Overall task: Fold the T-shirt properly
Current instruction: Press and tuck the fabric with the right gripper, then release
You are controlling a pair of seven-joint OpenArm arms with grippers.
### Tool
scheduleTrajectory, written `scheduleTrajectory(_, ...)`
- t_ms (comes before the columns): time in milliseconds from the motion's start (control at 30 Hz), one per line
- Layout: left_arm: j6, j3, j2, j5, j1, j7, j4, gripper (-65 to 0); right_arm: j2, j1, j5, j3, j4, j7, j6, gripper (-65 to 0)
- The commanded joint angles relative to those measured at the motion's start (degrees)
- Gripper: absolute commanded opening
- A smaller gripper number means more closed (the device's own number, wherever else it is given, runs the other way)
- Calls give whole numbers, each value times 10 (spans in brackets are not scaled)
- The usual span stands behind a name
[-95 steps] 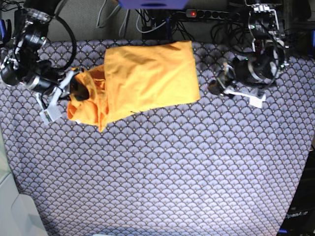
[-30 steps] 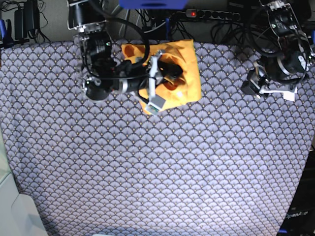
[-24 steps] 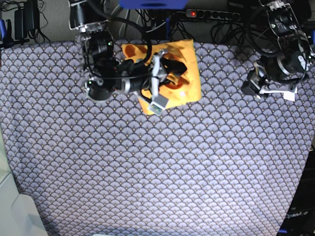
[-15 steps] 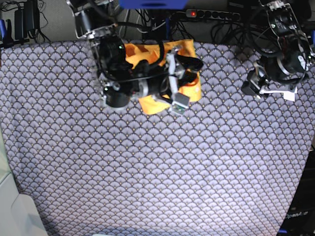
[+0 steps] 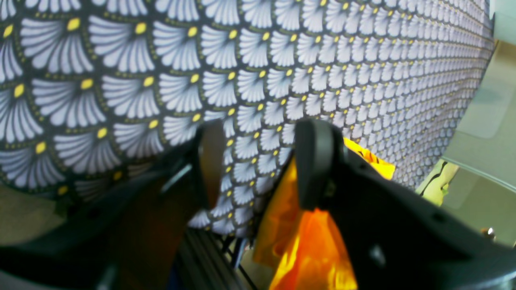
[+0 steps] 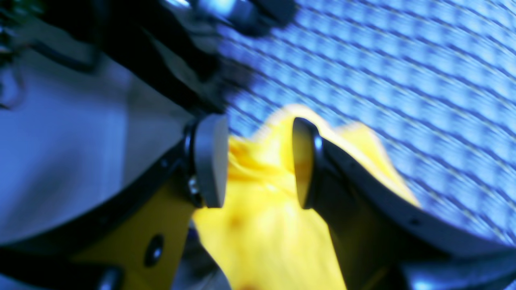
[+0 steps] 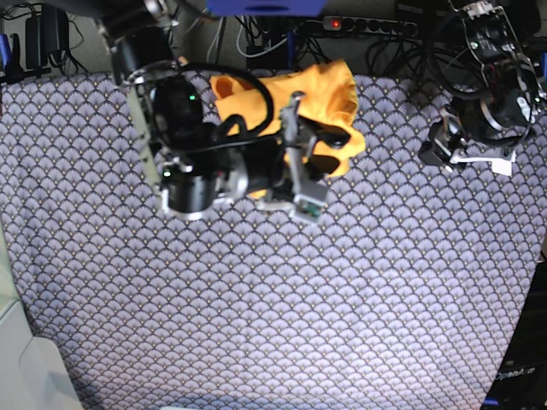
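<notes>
My right gripper [image 7: 329, 145] sits over the T-shirt [image 7: 316, 94] in the upper middle of the base view, its arm stretching in from the upper left. In the right wrist view, which is blurred, the two fingers [image 6: 209, 161] stand apart with a clear gap, and yellow cloth of the T-shirt [image 6: 262, 209] fills the space between and below them. The cloth looks bunched there; I cannot tell whether it touches either pad, and nothing looks pinched.

The T-shirt lies as a compact, rumpled bundle at the top edge of the table cover [image 7: 282, 307], with a ruffled edge on its right side. Much of its lower left part is hidden under my right arm.

My left gripper [image 7: 444, 149] hangs at the upper right of the base view, well apart from the T-shirt, above the table cover. In the left wrist view its fingers [image 5: 316, 161] are partly parted and hold nothing; between them I see the scallop pattern of the table cover [image 5: 282, 60] and, lower down, some of the T-shirt. A strip of the orange T-shirt [image 5: 306, 249] shows in the lower middle of that view, behind the right-hand finger.
</notes>
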Motion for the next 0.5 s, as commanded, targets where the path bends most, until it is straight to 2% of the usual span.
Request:
scheduleTrajectory(0,-2,-2,-8,-14,-4,1,8,-367,8,8,9,12,8,8,2,-381)
scheduleTrajectory(100,-2,-3,-10,-14,-4,1,8,-366,37,-1,9,47,7,8,2,-381)
scheduleTrajectory(200,-2,-14,-10,-14,-4,0,8,-366,41,-27,10,71,7,8,2,-381)
scheduleTrajectory(367,-2,-46,-10,-14,-18,5,9,-366,30,-43,9,41,7,57,2,-380)
scheduleTrajectory(467,-2,-60,-10,-15,-20,34,13,-366,30,-44,9,15,5,77,2,-380)
